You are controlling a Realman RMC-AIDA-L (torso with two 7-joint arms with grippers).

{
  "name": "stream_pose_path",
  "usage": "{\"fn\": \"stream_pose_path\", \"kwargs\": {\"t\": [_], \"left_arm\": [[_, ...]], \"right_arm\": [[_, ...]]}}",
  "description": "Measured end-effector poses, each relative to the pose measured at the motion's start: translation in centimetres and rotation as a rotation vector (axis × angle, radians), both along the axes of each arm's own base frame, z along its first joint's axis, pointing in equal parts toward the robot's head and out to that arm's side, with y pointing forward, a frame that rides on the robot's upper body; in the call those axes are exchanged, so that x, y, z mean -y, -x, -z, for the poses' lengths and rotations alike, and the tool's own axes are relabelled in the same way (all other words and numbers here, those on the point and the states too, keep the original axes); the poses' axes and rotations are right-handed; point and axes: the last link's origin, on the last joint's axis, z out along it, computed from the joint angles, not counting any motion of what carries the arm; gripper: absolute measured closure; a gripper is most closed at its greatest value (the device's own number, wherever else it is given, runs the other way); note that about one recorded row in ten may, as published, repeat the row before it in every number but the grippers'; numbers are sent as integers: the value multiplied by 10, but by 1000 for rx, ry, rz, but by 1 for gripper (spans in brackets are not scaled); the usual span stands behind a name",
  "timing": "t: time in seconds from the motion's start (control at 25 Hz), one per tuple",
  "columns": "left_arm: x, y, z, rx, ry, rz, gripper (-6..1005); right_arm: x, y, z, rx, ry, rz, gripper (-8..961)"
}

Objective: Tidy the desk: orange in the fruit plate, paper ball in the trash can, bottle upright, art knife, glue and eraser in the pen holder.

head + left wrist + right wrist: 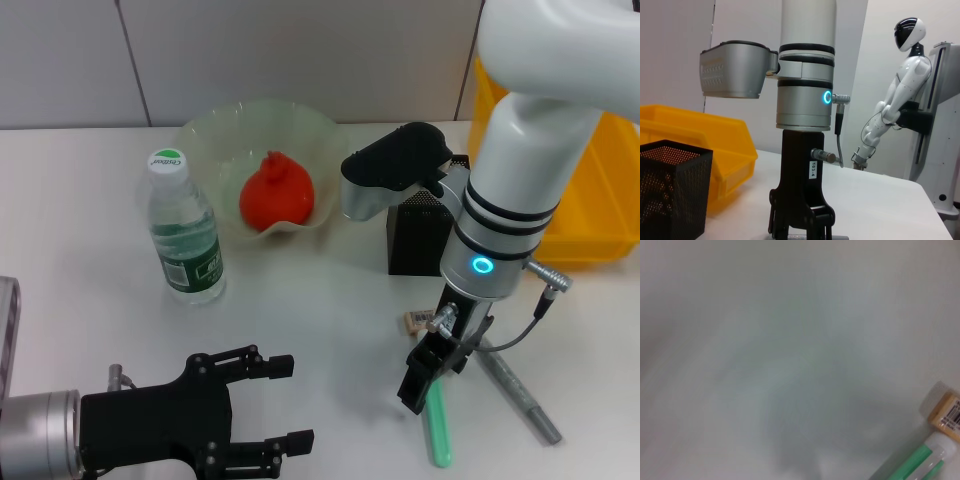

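1. Glue stick [437, 425], a green translucent tube, is lying flat on the white desk [320, 330] at the lower right of the head view, its long axis running nearly up and down the frame.
2. Right gripper [418, 385] is standing vertically over the tube's upper end, black fingers pointing down at it; they are parted and not yet pinching the tube.
3. Relation governing the coming move, as judged: the tube is lying directly under the right gripper, with the pen holder [415, 235] sitting further up the frame behind that arm. The right arm is clearly the nearer one.
4. Eraser [421, 320], a small beige block with a barcode label, is resting just beside the gripper, on its upper-left side in the frame; the right wrist view is showing it next to the green tube's end.
5. Art knife [520, 392], a grey slender bar, is lying diagonally at the right of the tube.
6. Pen holder is a black mesh cup, standing upright in front of the yellow trash can [600, 215].
7. Orange [277, 193] is already sitting in the pale-green scalloped fruit plate [215, 135]; the bottle [183, 230] is standing upright at the left.
8. Left gripper [270, 405] is waiting at the lower left, fingers spread apart and holding nothing.
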Motion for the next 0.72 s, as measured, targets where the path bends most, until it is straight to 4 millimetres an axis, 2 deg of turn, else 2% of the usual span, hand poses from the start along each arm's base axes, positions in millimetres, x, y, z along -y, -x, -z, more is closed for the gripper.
{"fn": "stream_pose_path", "kwargs": {"t": [0.72], "left_arm": [[2, 2, 0, -5, 3, 2, 201]], "right_arm": [[4, -1, 5, 8, 23, -24, 176]]}}
